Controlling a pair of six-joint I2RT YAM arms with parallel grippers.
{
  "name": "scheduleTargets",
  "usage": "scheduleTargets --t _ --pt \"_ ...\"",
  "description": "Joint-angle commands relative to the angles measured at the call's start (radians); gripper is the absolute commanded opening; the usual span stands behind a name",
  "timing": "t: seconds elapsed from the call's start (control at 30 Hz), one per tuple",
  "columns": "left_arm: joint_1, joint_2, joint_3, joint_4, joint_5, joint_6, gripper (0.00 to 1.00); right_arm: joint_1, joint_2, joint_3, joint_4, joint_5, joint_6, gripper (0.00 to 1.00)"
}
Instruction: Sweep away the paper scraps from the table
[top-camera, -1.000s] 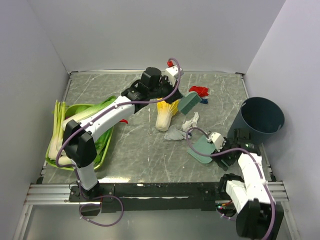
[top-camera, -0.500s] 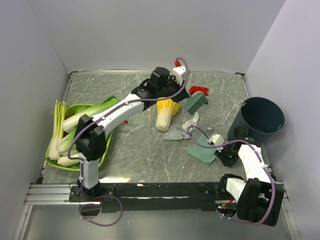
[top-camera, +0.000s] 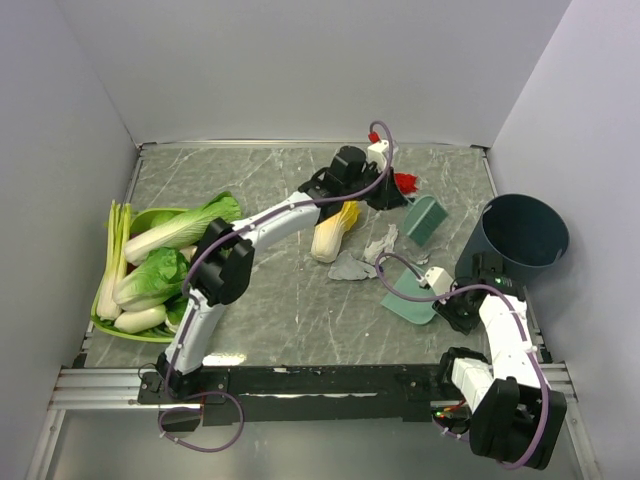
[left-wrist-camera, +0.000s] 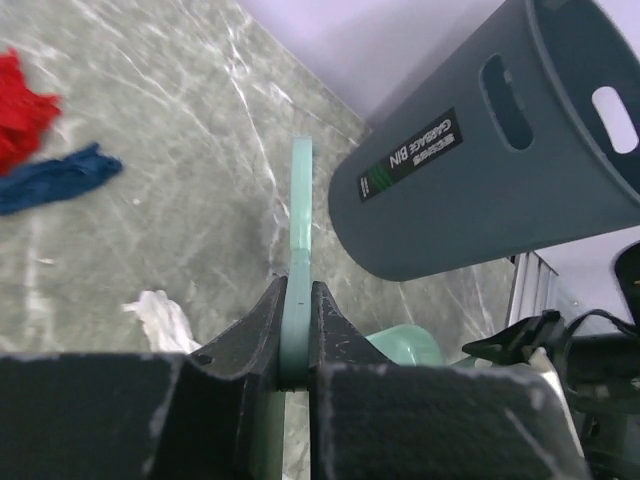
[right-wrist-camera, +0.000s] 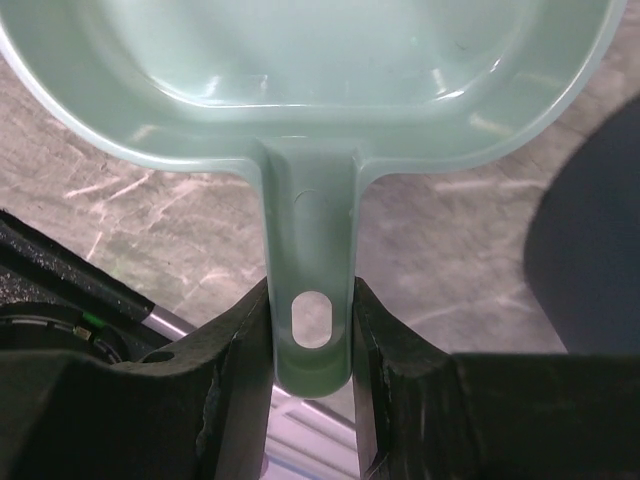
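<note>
My left gripper is shut on a flat green brush, held edge-on above the table between the scraps and the bin. Paper scraps lie near it: red, dark blue and white, plus a pale grey wad. My right gripper is shut on the handle of a pale green dustpan, which rests on the table just right of the white scraps.
A dark blue-grey bin stands at the table's right edge. A yellow-white napa cabbage lies beside the scraps. A green tray of vegetables fills the left side. White walls enclose the table.
My left arm has swung to the right with the brush, from beside the cabbage towards the bin. My right gripper has closed on the dustpan handle.
</note>
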Motion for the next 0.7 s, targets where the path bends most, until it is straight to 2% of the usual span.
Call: scheduleTargets --t 0.0,0.17,0.23,0.37,0.5,0.67 --pt "-0.012 0.038 0.038 0.080 0.033 -0.087 0.01 -0.005 -0.024 0.050 -0.046 0.009 0.017 0.11" --pt "-0.013 0.004 -0.040 0.026 0.013 -0.066 0.01 -0.006 -0.002 0.062 -0.054 0.003 0.027 0.10" --pt "-0.012 -0.048 -0.080 -0.002 -0.011 -0.027 0.01 -0.005 0.004 0.073 -0.063 -0.010 0.013 0.10" --pt "-0.010 -0.149 -0.165 -0.159 -0.099 0.042 0.01 -0.005 -0.008 0.073 -0.080 -0.024 -0.007 0.08" --pt "0.005 -0.308 -0.247 -0.271 -0.149 0.138 0.01 -0.005 -0.021 0.073 -0.110 -0.024 -0.085 0.07" --pt "0.036 -0.454 -0.321 -0.221 -0.062 0.155 0.01 -0.003 -0.025 0.058 -0.110 -0.014 -0.139 0.05"
